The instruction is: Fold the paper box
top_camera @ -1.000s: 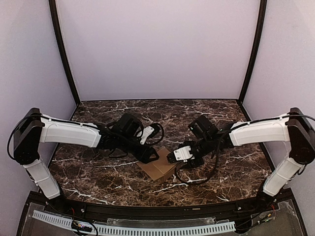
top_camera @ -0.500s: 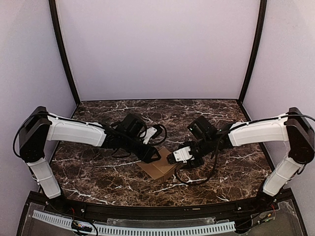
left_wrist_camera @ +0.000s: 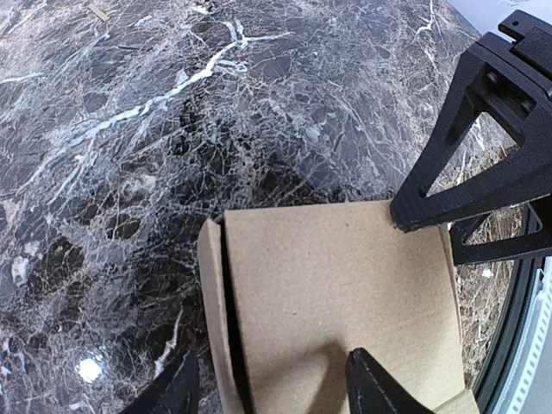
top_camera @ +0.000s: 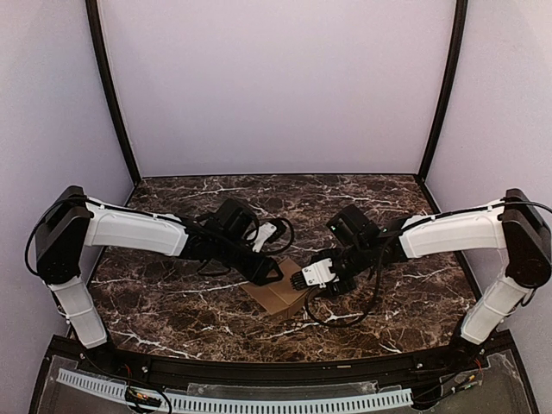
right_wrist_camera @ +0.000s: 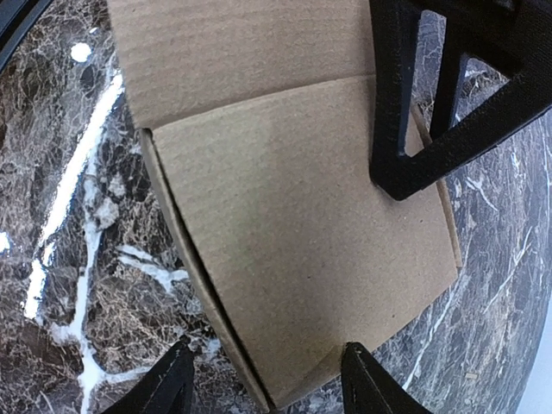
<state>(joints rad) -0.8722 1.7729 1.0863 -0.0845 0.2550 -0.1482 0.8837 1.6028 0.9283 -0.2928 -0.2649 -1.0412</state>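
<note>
The paper box is a small brown cardboard cube on the marble table, its top flap lying down with a narrow gap along one side. My left gripper is open at the box's far-left top edge. In the left wrist view the box fills the lower half; the left gripper has one finger over the top panel and the other beside the side flap. My right gripper is open at the box's right top edge. In the right wrist view it straddles a corner of the box.
The dark marble table runs around the box, with purple walls behind and at the sides. Each wrist view shows the other gripper's black finger frame, in the left wrist view and in the right wrist view, touching the box top.
The left arm has shifted slightly right, toward the box. The right gripper has barely moved. The box has stayed in place.
</note>
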